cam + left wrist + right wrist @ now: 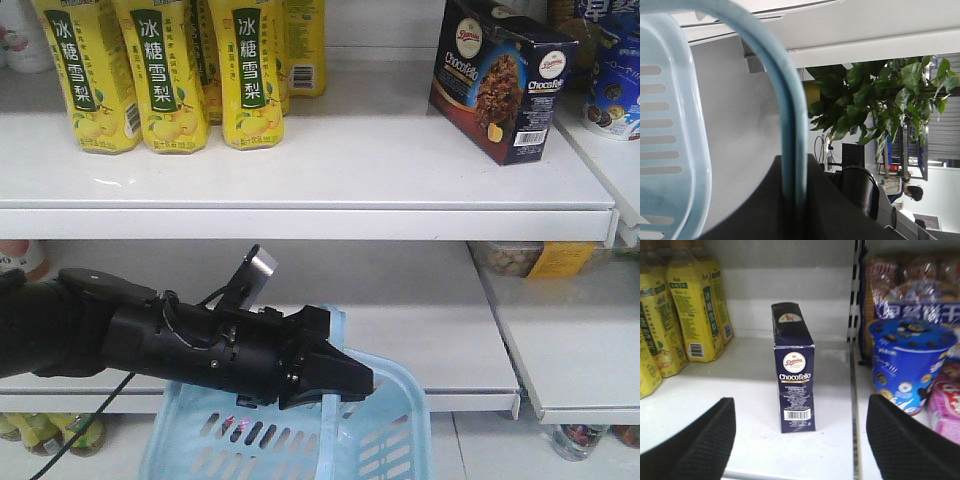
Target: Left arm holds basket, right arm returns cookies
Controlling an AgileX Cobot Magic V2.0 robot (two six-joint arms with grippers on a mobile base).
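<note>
The cookies stand on the shelf, let go. Right pincer is wide open, empty. Left pincer squeezes the basket handle. The box looks light and stiff; hold its flat sides.

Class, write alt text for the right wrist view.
A navy Chocofello cookie carton stands upright on a white shelf, framed by the open right gripper. Yellow drink bottles stand left; a blue snack tub sits right.

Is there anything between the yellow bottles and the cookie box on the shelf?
No. Only bare white shelf separates the yellow bottles from the cookies, visible in the front-facing view.
</note>
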